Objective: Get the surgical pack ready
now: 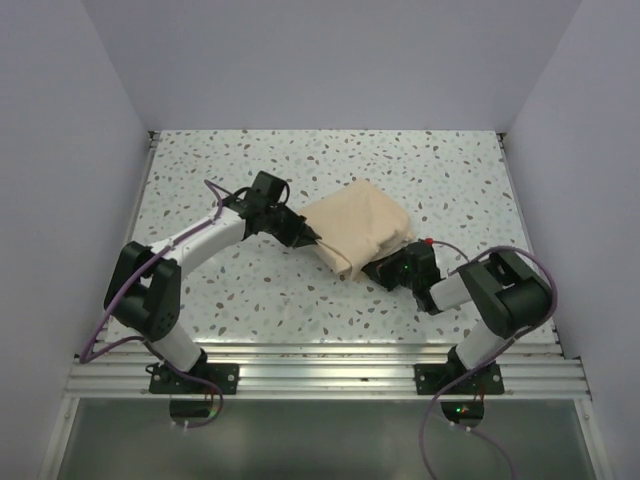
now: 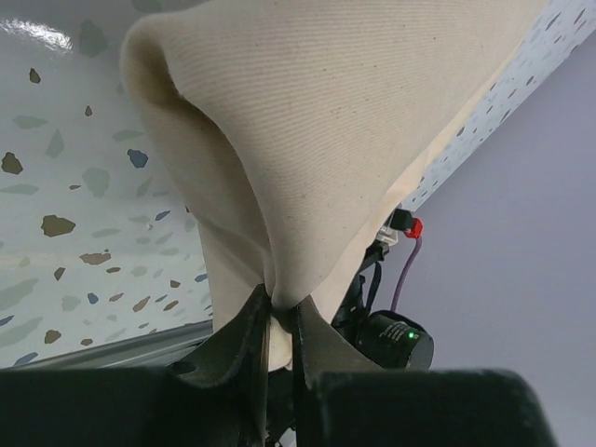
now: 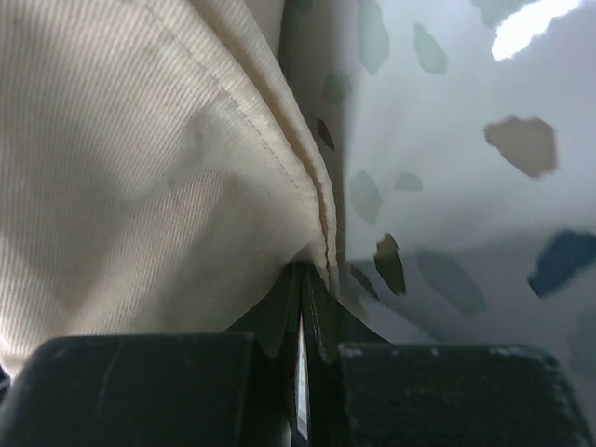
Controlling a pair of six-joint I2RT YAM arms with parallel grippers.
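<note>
The surgical pack shows only as a beige cloth bundle (image 1: 355, 225), lying crumpled in the middle of the speckled table (image 1: 250, 300). My left gripper (image 1: 318, 240) is at its left near edge. In the left wrist view the left gripper (image 2: 282, 303) is shut on a pinched fold of the cloth (image 2: 326, 140), which tents up from the tips. My right gripper (image 1: 378, 268) is at the bundle's near right corner. Seen from the right wrist, this gripper (image 3: 304, 270) is shut, with the hemmed edge of the cloth (image 3: 140, 168) running into its tips. Whatever lies under the cloth is hidden.
White walls enclose the table on the left, back and right. The right arm's wrist with its green light (image 2: 396, 340) hangs close behind the cloth in the left wrist view. A metal rail (image 1: 320, 375) runs along the near edge.
</note>
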